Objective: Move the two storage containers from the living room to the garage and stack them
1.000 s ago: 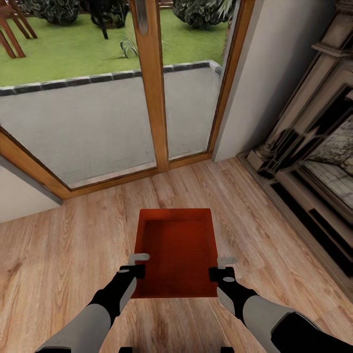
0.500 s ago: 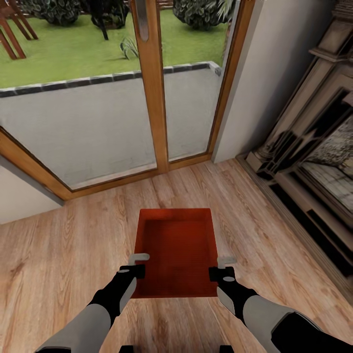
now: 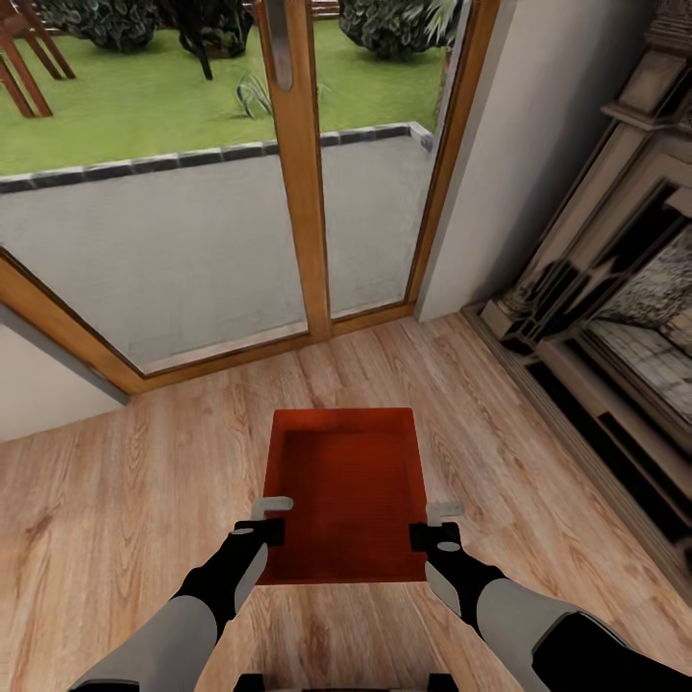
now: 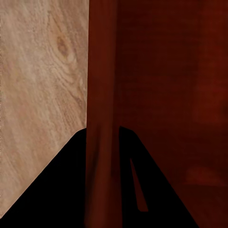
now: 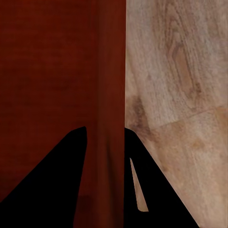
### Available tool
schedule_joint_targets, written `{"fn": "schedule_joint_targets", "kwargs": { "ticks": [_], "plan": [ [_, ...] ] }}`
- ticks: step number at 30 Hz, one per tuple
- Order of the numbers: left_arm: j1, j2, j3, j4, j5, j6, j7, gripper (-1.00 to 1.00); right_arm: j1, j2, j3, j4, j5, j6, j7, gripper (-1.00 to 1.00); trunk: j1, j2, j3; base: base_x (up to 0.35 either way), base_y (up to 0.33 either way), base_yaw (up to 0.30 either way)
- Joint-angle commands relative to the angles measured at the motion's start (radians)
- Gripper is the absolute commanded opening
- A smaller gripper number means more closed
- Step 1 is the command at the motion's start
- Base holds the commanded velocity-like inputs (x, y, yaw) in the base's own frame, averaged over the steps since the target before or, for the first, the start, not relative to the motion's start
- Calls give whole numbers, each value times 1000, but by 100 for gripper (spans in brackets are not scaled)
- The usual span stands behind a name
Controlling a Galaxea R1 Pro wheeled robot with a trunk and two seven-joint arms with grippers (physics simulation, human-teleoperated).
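One red-orange storage container is held low in front of me over the light wood-plank living room floor. My left gripper is shut on its left wall and my right gripper is shut on its right wall, both near the end closest to me. In the left wrist view the container's wall runs between the dark fingers of the left gripper. In the right wrist view the wall likewise passes between the fingers of the right gripper.
Wood-framed glass doors stand straight ahead, with a patio and lawn outside. A stone fireplace surround runs along the right. A white wall section sits between them. Plank floor lies open to the left.
The whole picture has shifted slightly, the fireplace drifting a little left, so the camera has moved. The container and both grippers keep the same hold and place in view.
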Motion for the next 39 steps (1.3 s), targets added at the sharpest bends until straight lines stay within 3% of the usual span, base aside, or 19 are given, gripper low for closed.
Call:
{"fn": "schedule_joint_targets", "kwargs": {
  "ticks": [1,39],
  "plan": [
    [1,0,-4,1,6,6,6,-100,-1,0,1,-21,2,-54,25,-100,-4,7,3,0,0,0],
    [1,-1,-4,3,6,6,8,-100,-1,2,2,-21,5,-72,26,-100,-150,273,122,0,0,0]
  ]
}}
